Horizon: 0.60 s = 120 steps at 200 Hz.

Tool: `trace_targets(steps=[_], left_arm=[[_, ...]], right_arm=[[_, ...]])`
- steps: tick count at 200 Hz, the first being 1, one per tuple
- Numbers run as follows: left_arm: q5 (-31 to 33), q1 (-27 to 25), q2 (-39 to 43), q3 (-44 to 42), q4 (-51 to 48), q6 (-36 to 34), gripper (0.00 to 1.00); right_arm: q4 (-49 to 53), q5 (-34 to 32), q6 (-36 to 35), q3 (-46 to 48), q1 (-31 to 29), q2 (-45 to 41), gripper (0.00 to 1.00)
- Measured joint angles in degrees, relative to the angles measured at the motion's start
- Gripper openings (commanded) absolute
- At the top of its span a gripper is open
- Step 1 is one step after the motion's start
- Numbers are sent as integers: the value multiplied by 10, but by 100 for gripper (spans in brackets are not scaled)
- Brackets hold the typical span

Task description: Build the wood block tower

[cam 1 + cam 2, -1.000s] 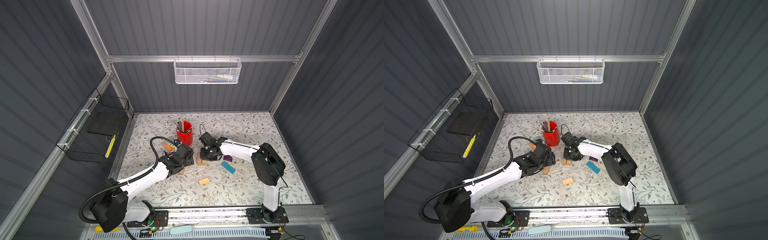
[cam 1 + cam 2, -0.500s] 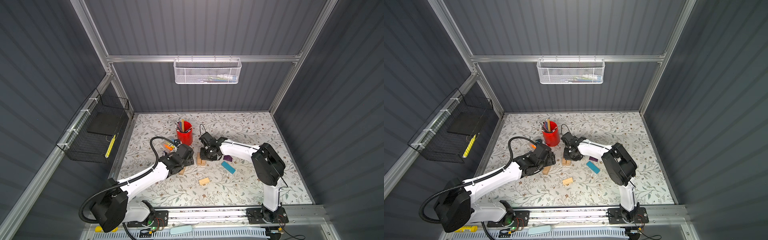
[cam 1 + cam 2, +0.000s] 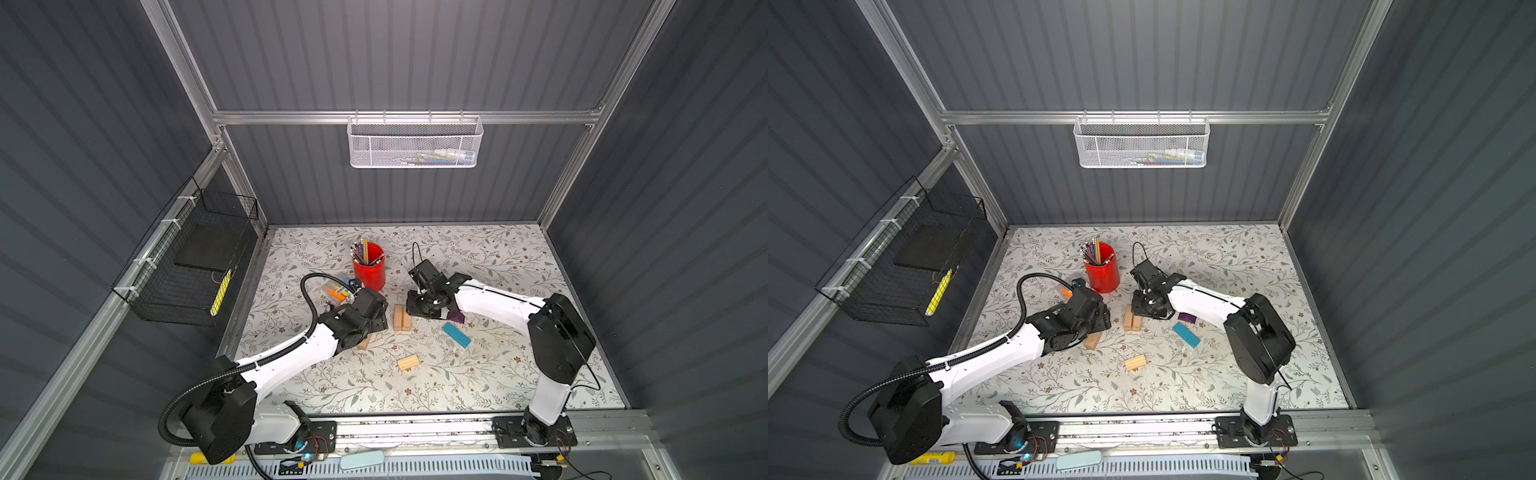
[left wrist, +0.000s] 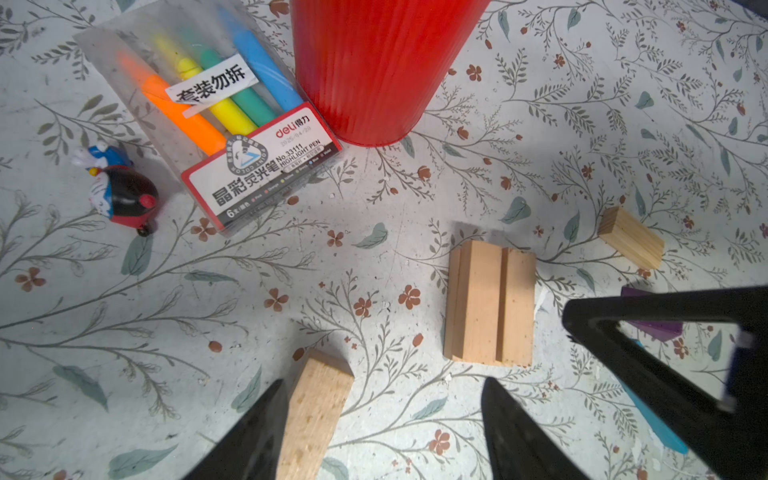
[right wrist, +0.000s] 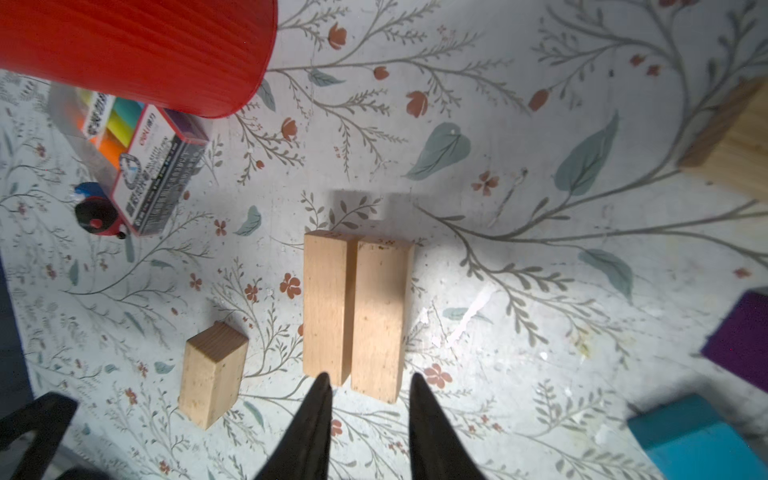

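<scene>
Two tan wood blocks (image 3: 402, 318) (image 5: 355, 307) lie flat side by side mid-table; no stacked tower shows. My right gripper (image 5: 370, 380) (image 3: 415, 311) is open, its fingertips raised clear of the two blocks. My left gripper (image 4: 384, 395) (image 3: 380, 324) is open, with a single tan brick (image 4: 316, 415) (image 3: 1093, 340) lying on the table below it. Another tan block (image 3: 408, 362) lies nearer the front. The teal block (image 3: 456, 335) and the purple block (image 3: 457, 318) rest beside the right arm.
A red cup (image 3: 369, 270) of pencils stands just behind the blocks. A pack of markers (image 4: 220, 124) and a small toy figure (image 4: 120, 191) lie beside it. A black wire basket (image 3: 187, 266) hangs on the left wall and a white one (image 3: 413, 143) on the back wall.
</scene>
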State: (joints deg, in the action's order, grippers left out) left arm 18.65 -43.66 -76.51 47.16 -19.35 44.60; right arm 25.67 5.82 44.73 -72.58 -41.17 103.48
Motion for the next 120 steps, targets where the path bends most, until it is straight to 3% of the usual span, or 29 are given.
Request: trace_targets(steps=[48,120], left_arm=[[-43,0,-63,2,38,0,68],[-101,4,-136,28,112,1,59]], right_arm=[[-59,70,2,45,33,1,30],[-107,116,18,57,44,22,28]])
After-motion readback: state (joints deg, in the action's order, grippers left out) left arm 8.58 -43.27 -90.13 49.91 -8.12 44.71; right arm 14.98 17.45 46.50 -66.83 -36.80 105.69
